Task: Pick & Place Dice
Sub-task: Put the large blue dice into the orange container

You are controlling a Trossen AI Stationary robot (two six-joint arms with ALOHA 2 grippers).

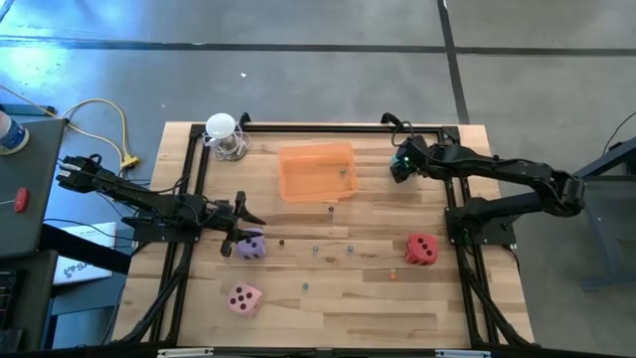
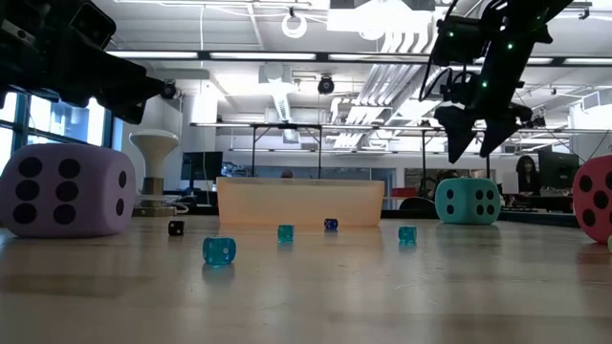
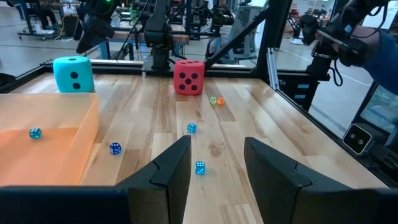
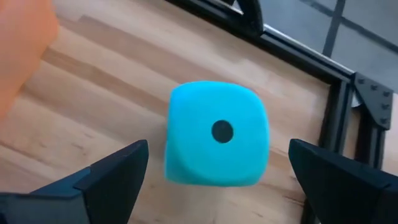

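From above, the right hand [image 1: 401,165] hung at about two o'clock on the desk [image 1: 378,288], just right of the orange tray [image 1: 316,171], with the teal die hidden beneath it. The left hand [image 1: 238,212] sat at about nine o'clock, right over the purple die [image 1: 249,245]. The pink die [image 1: 244,297] lay at seven o'clock and the red die [image 1: 421,249] at four. Small beads [image 1: 333,251] were scattered mid-desk.

At desk level, the right hand [image 2: 475,143] hovered released above the teal die [image 2: 468,201], clear of it, the die resting on the wood right of the tray [image 2: 301,203]. The purple die [image 2: 67,191] stood on the desk at nine o'clock and the red die [image 2: 597,197] at three.

The left wrist view showed that hand's fingers [image 3: 171,168] partly apart with nothing between them, looking across to the teal die [image 3: 73,74] and red die [image 3: 189,77], both outside the tray [image 3: 43,149].

The right wrist view looked straight down on the teal die [image 4: 216,134], one pip up, between widely spread fingers [image 4: 112,177] that did not touch it.

As I judged it, no large die was in the tray; the teal one lay beside it and three stood apart, so most of the job remained.
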